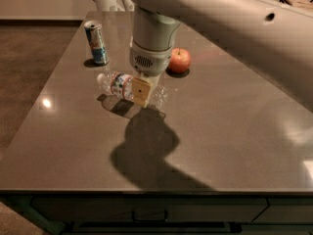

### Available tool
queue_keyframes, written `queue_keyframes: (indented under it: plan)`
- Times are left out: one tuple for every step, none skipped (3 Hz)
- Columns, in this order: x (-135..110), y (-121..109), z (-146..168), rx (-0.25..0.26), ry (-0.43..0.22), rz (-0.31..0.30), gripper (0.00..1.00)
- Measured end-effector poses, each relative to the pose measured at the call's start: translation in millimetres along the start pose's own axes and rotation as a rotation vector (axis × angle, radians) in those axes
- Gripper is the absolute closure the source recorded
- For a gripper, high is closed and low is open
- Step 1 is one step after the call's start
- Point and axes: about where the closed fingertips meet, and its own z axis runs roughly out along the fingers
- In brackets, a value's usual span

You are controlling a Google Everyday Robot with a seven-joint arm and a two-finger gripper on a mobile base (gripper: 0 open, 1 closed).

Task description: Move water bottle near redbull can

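Note:
The water bottle (121, 85) is a clear ribbed bottle with a white cap and a red, white and blue label. It lies sideways with the cap to the left, held a little above the table, and its shadow falls just below it. My gripper (142, 93) comes down from the big white arm and is shut on the bottle's middle; one tan finger pad (141, 92) shows in front. The redbull can (96, 42) stands upright at the table's far left, a short way up and left of the bottle's cap.
A red apple (179, 60) sits on the grey table (234, 146) just right of the gripper's wrist. The arm spans the upper right of the view. The table's left edge runs close to the can. A dark object (298, 0) sits at the far right corner.

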Motion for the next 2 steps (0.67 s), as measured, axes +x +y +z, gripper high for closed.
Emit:
queue_keyframes:
  plan:
    - [-23.4,-25.2,2.2,0.017,-0.014,0.010,1.00]
    - [-38.4,-48.4,11.1,0.028,-0.021,0.028,1.00]
